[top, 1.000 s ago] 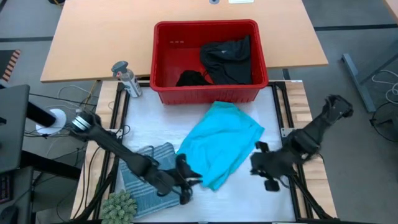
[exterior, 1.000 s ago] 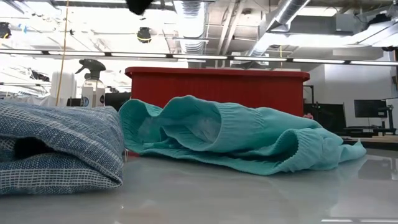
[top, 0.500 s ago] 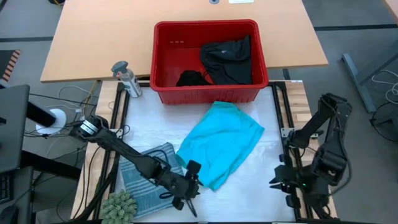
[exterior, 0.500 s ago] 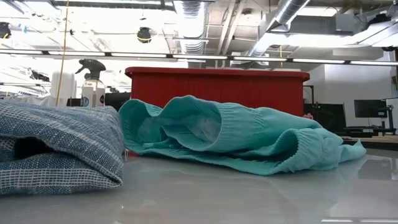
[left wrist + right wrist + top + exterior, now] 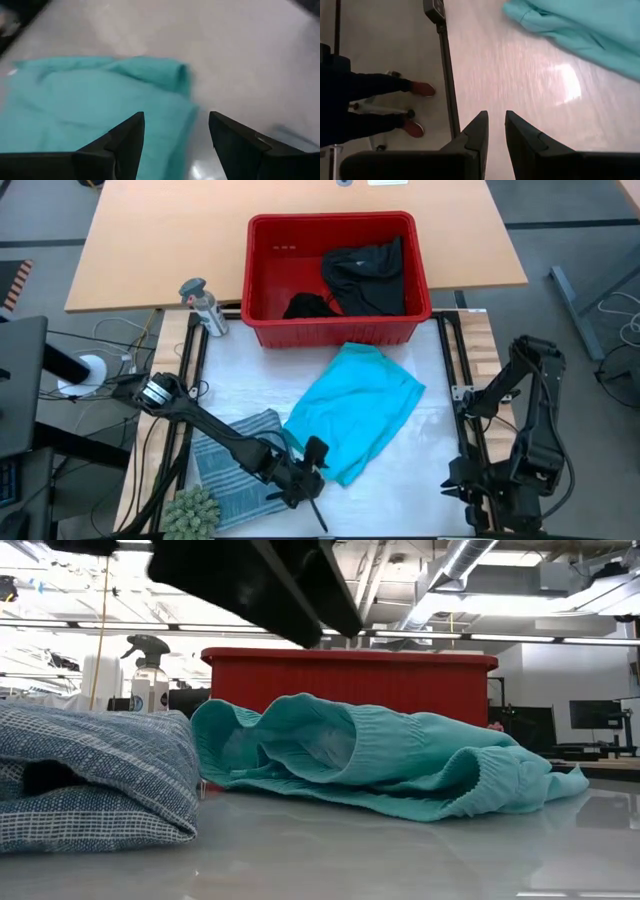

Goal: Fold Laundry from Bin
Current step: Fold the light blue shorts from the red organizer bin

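**Currently: turquoise garment lying loose, awaiting first fold**

Item 1. Left claw (image 5: pixel 312 480): hovering at lower centre of the high view, just beside the near corner of the turquoise garment (image 5: pixel 355 412). Its fingers (image 5: pixel 127 142) are standing apart with nothing between them, and the garment's hem is showing just ahead of them.

Item 2. Right claw (image 5: pixel 478 498): sitting at the lower right of the high view, off the white surface (image 5: pixel 420 480) and well apart from the cloth. Its fingers are nearly touching and carrying nothing.

Item 3. Turquoise garment: lying rumpled in mid-frame, between the red bin (image 5: pixel 335 330) above it and the folded blue-grey striped garment (image 5: pixel 235 455) at lower left.

Item 4. Black garments (image 5: pixel 365 275): resting inside the bin at upper centre.

Item 5. Handling judgement: the step in hand looks like taking the near corner. Doing it well probably means lowering onto the hem edge only, pinching a single layer, and keeping clear of the striped piece so the finished fold is not being dragged. The right arm will likely be needed at the opposite corner for an even spread.
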You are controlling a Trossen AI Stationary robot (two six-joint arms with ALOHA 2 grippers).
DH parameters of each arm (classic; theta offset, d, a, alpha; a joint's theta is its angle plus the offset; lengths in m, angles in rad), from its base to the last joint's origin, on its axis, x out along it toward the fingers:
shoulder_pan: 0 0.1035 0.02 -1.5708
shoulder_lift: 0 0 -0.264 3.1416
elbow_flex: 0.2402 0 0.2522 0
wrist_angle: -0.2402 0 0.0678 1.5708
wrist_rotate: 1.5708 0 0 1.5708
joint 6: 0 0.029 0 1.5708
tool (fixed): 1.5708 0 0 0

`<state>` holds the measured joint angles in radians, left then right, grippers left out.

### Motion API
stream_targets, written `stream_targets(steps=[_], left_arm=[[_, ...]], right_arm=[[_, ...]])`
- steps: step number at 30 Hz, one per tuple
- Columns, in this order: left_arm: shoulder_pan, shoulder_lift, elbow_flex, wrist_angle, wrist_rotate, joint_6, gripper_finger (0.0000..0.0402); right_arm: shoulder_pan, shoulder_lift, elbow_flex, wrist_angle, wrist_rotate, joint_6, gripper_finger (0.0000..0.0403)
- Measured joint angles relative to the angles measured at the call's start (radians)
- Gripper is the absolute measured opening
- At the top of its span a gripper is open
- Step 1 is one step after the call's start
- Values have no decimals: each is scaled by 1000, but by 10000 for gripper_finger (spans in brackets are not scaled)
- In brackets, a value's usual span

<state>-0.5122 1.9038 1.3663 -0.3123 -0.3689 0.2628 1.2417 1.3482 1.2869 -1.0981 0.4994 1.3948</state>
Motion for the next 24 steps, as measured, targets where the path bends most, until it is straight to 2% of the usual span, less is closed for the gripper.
stream_targets(steps=[3, 7, 19, 24], left_arm=[[11, 0, 0, -5, -71, 6, 213], [28, 13, 0, -1, -21, 29, 213], [29, 61, -2, 16, -31, 65, 213], [25, 79, 0, 37, -98, 70, 213]], right_arm=[[10, 14, 0, 0, 0, 18, 92], [10, 21, 0, 15, 0, 22, 92], [10, 22, 0, 39, 0, 37, 92], [10, 22, 0, 37, 0, 46, 92]])
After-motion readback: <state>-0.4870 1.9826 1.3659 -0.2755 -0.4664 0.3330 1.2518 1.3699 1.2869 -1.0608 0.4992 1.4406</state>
